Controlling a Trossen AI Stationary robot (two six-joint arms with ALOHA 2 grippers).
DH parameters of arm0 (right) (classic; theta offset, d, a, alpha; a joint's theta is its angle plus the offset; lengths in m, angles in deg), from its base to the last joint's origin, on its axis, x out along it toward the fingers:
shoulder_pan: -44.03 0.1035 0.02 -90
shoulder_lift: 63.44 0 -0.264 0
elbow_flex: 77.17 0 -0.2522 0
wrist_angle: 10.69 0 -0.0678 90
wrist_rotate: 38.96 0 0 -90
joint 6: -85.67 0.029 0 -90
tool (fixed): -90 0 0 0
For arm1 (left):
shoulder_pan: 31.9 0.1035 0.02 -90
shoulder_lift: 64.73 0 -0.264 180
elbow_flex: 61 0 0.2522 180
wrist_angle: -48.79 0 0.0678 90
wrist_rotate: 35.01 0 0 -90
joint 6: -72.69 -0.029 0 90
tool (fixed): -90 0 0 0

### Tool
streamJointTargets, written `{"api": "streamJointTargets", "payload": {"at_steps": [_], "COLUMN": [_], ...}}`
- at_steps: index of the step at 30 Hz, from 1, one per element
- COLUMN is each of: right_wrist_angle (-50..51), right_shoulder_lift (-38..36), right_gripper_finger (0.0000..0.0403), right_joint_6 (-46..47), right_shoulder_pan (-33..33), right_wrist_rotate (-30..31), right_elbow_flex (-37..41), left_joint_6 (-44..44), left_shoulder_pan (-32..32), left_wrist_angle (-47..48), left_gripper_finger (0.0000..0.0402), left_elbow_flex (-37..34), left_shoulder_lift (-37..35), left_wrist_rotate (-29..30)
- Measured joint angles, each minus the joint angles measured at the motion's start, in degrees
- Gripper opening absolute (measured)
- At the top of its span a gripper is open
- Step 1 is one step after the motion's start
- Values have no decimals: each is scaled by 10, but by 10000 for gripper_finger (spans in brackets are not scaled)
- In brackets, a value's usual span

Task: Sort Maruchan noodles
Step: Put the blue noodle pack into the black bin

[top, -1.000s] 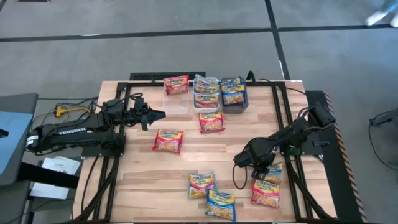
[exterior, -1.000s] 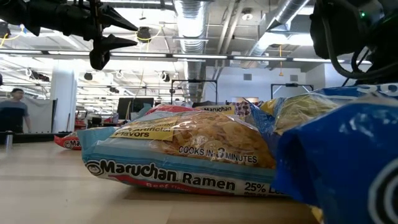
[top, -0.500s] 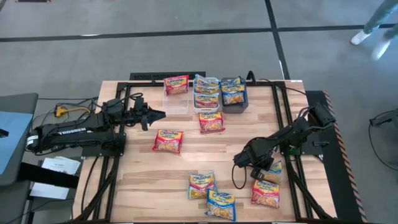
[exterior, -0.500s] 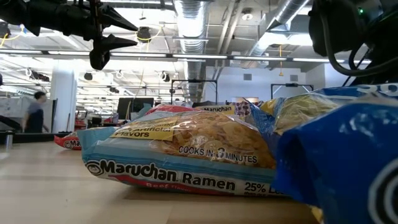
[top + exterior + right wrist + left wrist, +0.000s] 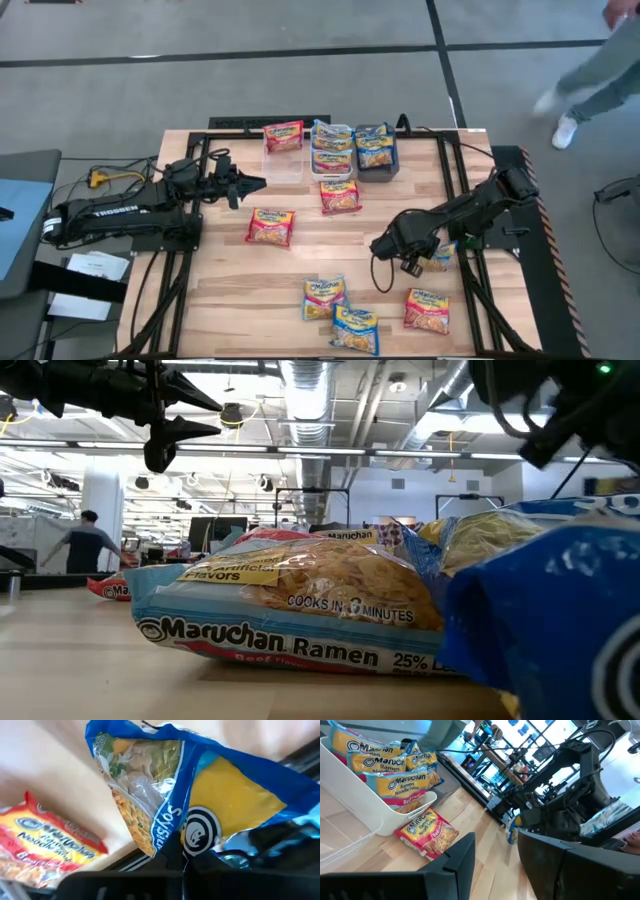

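Blue Maruchan noodle packet [image 5: 200,800] pinched in right gripper [image 5: 412,262], lifted off table [image 5: 300,270]

In the right wrist view the blue packet [image 5: 200,805] is running off the frame's edge, and its lower end is disappearing between the right gripper [image 5: 182,862] fingers. A red packet [image 5: 45,845] is showing blurred and cut off. In the low view a blue packet [image 5: 550,610] is blocking the desk's right side. A person [image 5: 590,70] is passing blurred beyond the desk.
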Motion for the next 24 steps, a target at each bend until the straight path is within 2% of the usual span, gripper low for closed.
{"api": "streamJointTargets", "payload": {"at_steps": [10, 24], "right_wrist_angle": [9, -2], "right_shoulder_lift": [-8, -11], "right_gripper_finger": [2, 3], "right_joint_6": [-55, -288], "right_shoulder_pan": [-76, -264], "right_wrist_rotate": [157, 396], "right_elbow_flex": [-81, -162], "left_joint_6": [1, 6], "left_shoulder_pan": [0, 0], "left_wrist_angle": [0, 0], "left_gripper_finger": [135, 135], "left_elbow_flex": [0, 0], "left_shoulder_lift": [0, 0], "left_wrist_rotate": [13, 48]}}
